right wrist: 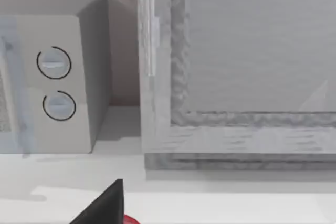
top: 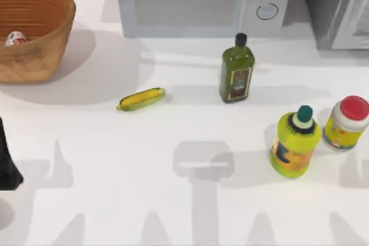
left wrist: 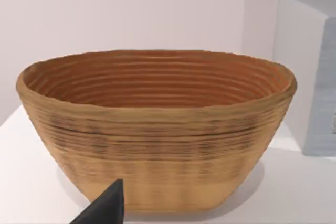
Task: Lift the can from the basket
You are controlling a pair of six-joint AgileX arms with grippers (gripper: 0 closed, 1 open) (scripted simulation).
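**Can waits in the basket, left arm short of it**

The small can, white-and-red labelled with a pale round top, lies inside the large oval orange-brown wicker basket at the upper left of the top view, low against its ribbed wall. The left arm sits at the left edge, below the basket; its wrist camera faces the woven side. Whether either claw is apart or together, I cannot tell.

no words or numbers can be read: the labels on the can, the olive oil bottle, the yellow-green bottle and the yellow jar are all illegible patches of colour.
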